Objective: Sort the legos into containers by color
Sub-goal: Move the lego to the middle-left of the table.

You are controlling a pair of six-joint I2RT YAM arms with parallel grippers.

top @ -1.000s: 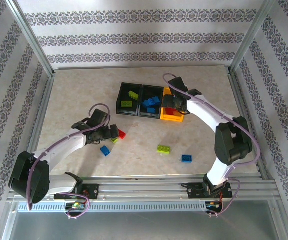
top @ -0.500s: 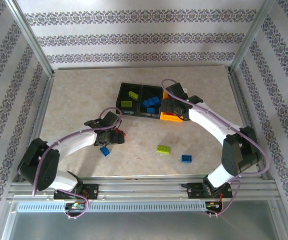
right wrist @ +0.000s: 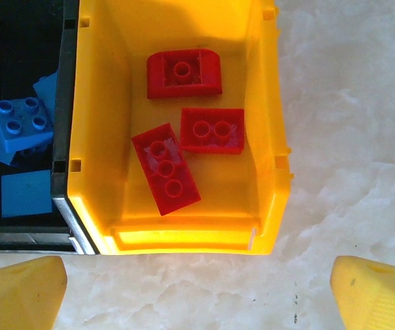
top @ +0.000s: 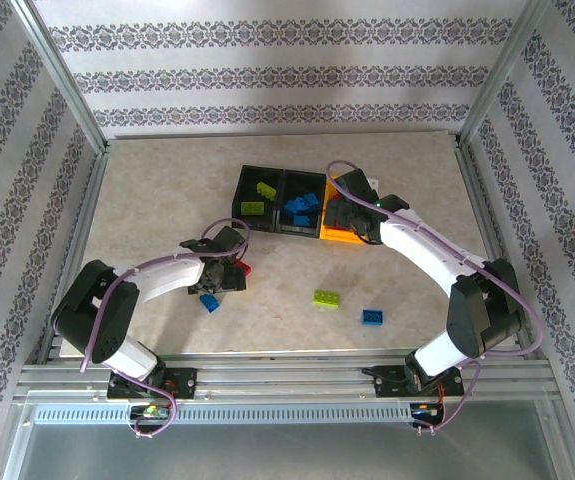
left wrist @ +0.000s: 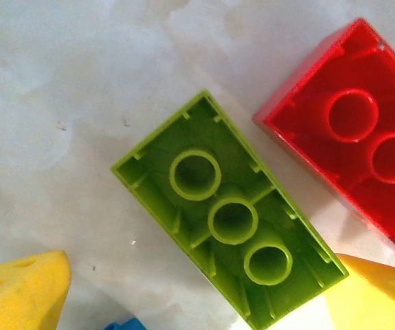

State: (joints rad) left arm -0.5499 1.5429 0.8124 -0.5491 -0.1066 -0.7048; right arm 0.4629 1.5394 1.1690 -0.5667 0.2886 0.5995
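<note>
Well, three red legos (right wrist: 183, 72) are binned in the yellow container (right wrist: 269, 137), just ahead of the wide, empty fingers of the right gripper (right wrist: 197, 289). An unsorted lime brick (left wrist: 228, 220) is framed between the wide-spread fingers of the left gripper (top: 227, 275), with a red brick (left wrist: 352, 130) just beside it.

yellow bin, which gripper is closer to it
Right. The right gripper hovers at the near edge of the yellow bin; the left gripper is over a green brick on the table, off to its left.

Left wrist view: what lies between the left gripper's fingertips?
A lime green lego, hollow underside up, its near end between the left gripper's open yellow fingertips, seen in the left wrist view. A red lego lies beside it.
</note>
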